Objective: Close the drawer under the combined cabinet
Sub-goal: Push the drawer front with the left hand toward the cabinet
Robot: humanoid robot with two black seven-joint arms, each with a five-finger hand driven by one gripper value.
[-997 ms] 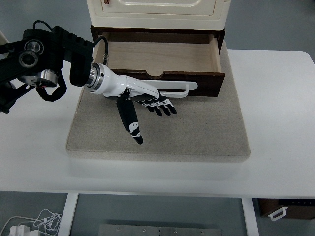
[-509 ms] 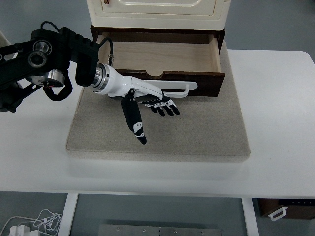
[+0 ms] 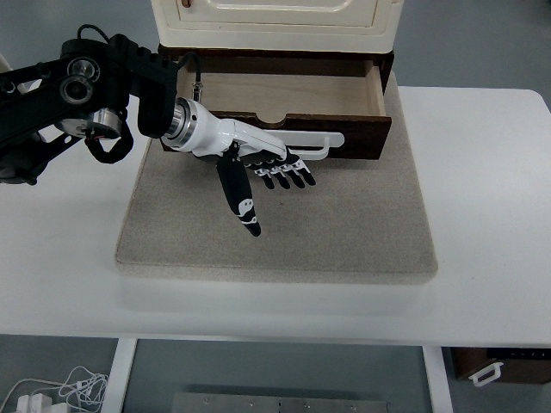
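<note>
A dark wooden drawer [image 3: 362, 142] with a pale inside stands partly pulled out under the cream cabinet [image 3: 275, 21]. A white handle bar [image 3: 314, 142] runs across its front. My left hand [image 3: 274, 176] lies flat against that front, fingers spread and stretched to the right, thumb pointing down over the mat. It holds nothing. The black left arm [image 3: 77, 95] comes in from the upper left.
Cabinet and drawer rest on a grey mat [image 3: 344, 232] on a white table [image 3: 491, 215]. A cable bundle [image 3: 52, 391] lies on the floor at the lower left.
The left hand has pressed away from me and slightly right, and the drawer has slid a little way into the cabinet.
</note>
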